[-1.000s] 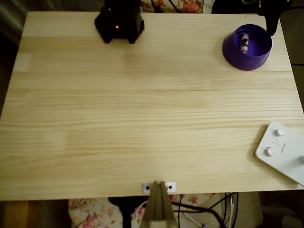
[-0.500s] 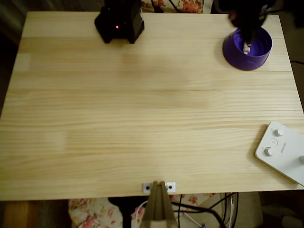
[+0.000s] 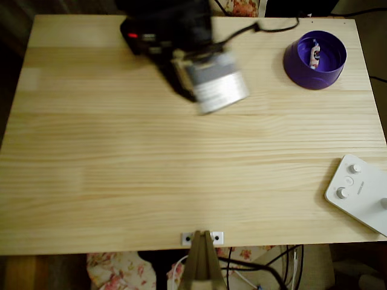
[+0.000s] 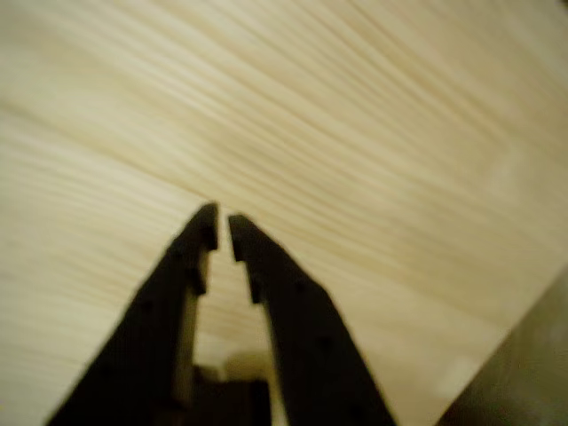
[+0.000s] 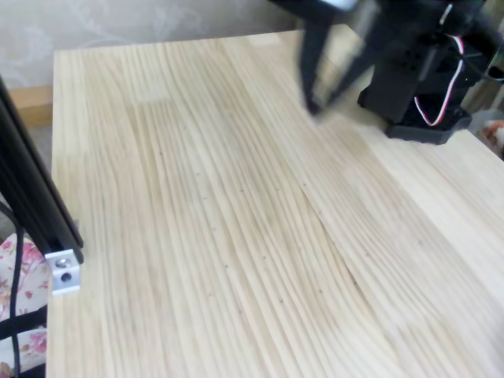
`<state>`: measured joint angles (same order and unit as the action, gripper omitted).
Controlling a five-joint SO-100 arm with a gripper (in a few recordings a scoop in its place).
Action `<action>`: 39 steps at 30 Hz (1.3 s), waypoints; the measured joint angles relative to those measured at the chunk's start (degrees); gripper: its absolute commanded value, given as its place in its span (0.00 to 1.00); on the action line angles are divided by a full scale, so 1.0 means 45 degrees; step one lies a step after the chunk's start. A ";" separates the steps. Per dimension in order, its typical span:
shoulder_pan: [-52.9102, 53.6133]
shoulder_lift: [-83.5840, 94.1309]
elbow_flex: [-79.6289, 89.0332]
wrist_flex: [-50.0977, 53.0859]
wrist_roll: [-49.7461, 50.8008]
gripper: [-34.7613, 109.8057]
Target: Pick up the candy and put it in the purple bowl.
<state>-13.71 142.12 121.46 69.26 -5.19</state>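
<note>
A: So where's the candy (image 3: 313, 53)?

B: Sitting inside the purple bowl (image 3: 299, 61), tucked in the tabletop's (image 3: 181, 169) far right corner in the overhead view, close to both edges.

A: And the gripper (image 4: 222, 232)?

B: Empty, fingers almost pressed together with just a sliver of gap, over bare wood. The arm's blurry near the far edge. A white button box (image 3: 360, 193) hangs off the right edge, near corner.
</note>
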 measured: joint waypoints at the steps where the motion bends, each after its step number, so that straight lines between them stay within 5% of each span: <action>1: 0.0605 0.0312 0.0117 0.0215 -0.0078 0.24; 19: 0.5977 0.6445 0.7559 -0.1211 0.1191 0.24; 39: 0.6680 1.0254 1.0762 -0.0332 0.1504 0.24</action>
<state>16.35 188.26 169.89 67.76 1.58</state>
